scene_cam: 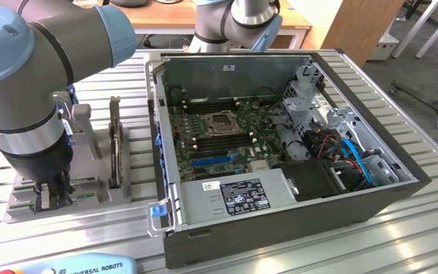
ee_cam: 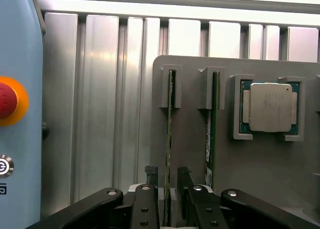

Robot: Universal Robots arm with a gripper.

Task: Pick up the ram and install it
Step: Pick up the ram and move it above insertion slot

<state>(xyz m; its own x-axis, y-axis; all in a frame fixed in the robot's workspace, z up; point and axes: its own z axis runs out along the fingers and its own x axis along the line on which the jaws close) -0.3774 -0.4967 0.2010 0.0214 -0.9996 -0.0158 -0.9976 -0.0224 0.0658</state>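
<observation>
The ram (ee_cam: pixel 168 134) is a thin green stick standing on edge in a slot of the grey holder (ee_cam: pixel 190 139). My gripper (ee_cam: pixel 167 175) is open, with one black finger on each side of the stick's middle and a small gap to each. A second green stick (ee_cam: pixel 212 129) stands in the neighbouring slot. In the exterior view the gripper (scene_cam: pixel 52 197) hangs low over the grey holder (scene_cam: pixel 89 202), to the left of the open computer case (scene_cam: pixel 280 142). The motherboard (scene_cam: pixel 219 137) inside has long dark memory slots around the processor socket (scene_cam: pixel 220 123).
A square silver processor chip (ee_cam: pixel 270 107) lies in its own pocket of the holder. A teach pendant with a red stop button (ee_cam: pixel 6 100) lies on the ribbed metal table (ee_cam: pixel 100 114). A dark board (scene_cam: pixel 114 145) stands on edge in the holder. Cables and a drive cage fill the case's right side.
</observation>
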